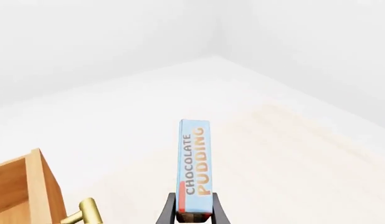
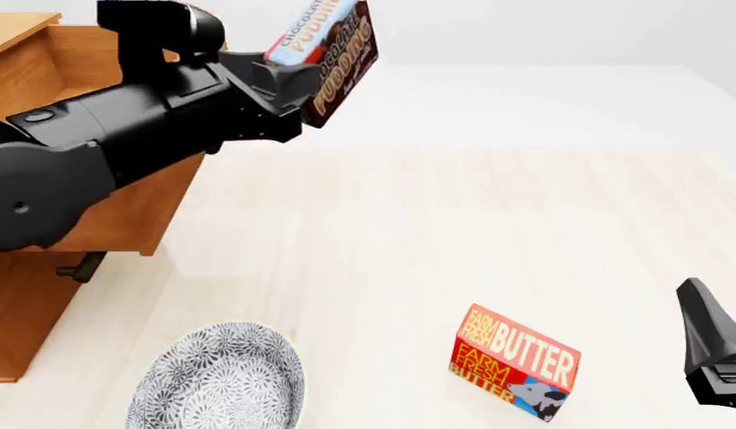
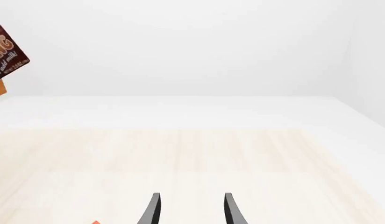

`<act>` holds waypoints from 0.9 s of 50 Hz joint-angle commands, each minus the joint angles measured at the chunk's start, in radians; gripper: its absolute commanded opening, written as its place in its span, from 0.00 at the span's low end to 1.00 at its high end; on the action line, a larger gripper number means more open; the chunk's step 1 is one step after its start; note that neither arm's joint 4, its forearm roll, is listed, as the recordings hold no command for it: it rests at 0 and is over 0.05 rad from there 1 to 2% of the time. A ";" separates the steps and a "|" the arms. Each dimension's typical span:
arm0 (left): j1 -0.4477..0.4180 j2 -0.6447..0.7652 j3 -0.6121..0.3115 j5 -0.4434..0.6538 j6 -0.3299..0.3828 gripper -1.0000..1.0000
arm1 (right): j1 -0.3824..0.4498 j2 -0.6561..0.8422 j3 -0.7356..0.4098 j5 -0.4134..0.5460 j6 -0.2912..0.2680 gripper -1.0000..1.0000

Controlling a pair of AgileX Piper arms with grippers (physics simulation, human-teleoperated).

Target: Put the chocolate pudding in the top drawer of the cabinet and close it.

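Left gripper (image 2: 299, 89): clamped on the lower end of the chocolate pudding (image 2: 330, 55), held high in the air just beside the cabinet's right side; the black fingers (image 1: 168, 212) pinch the box's broad faces.
Chocolate pudding: thin flat box, dark brown face with pale lettering, light blue edge band, red at the held end; tilted, clear of the counter (image 2: 464, 232).
Cabinet (image 2: 35, 295): orange-brown wood, at the counter's far left edge; the left arm crosses its front, so I cannot tell how far the top drawer (image 2: 118, 214) stands out. A brass bar handle (image 1: 86, 212) shows in the left wrist view.
Open room: the counter's middle and far right are bare pale wood grain, white beyond the far edge.
Right gripper (image 3: 191, 210): low at the counter's near right edge, fingers parted with nothing between them.
Butter box (image 2: 514, 361): red, yellow "BUTTER" lettering, near the near edge, between the right gripper and the bowl.
Bowl (image 2: 219, 380): round, grey-white patterned, near the near left corner, just beside the cabinet's foot.
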 commanded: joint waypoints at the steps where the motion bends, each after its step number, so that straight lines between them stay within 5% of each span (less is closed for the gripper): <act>1: 0.033 -0.028 -0.055 0.052 0.045 0.00 | 0.000 0.000 0.000 0.000 0.000 1.00; 45: 0.300 -0.198 -0.141 0.269 0.166 0.00 | 0.000 0.000 0.000 0.000 0.000 1.00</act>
